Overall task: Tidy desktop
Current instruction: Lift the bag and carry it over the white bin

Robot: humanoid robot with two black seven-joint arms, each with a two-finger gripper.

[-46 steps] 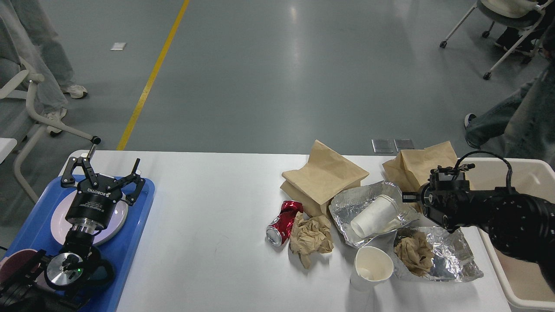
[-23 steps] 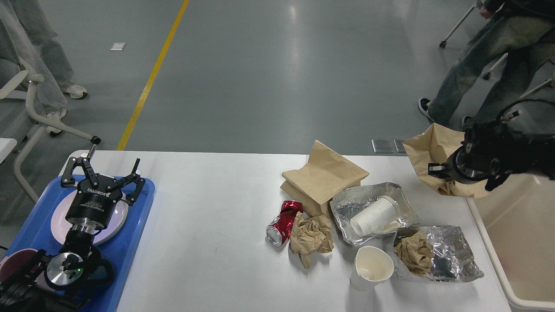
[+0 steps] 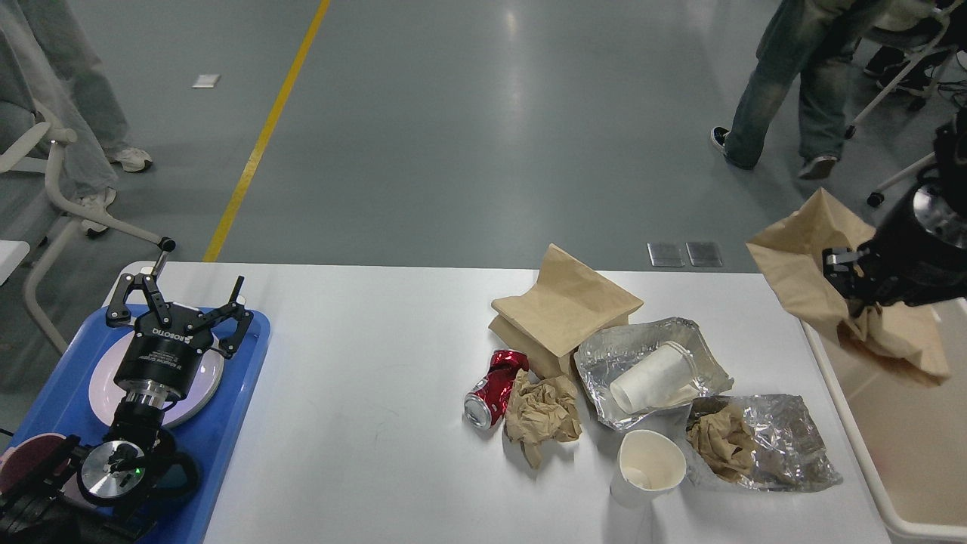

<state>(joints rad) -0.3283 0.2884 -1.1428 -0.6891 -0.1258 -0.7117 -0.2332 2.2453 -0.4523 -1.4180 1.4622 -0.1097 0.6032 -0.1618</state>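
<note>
The white counter fills the lower frame, its middle bare between the blue tray at lower left and the litter right of centre. The bin abuts its right edge. Above the bin, the right end effector is clenched on a paper bag. The left end effector is spread wide over the tray.

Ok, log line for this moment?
right end effector: holding brown paper bag over beige bin | left end effector: open above blue tray
</note>
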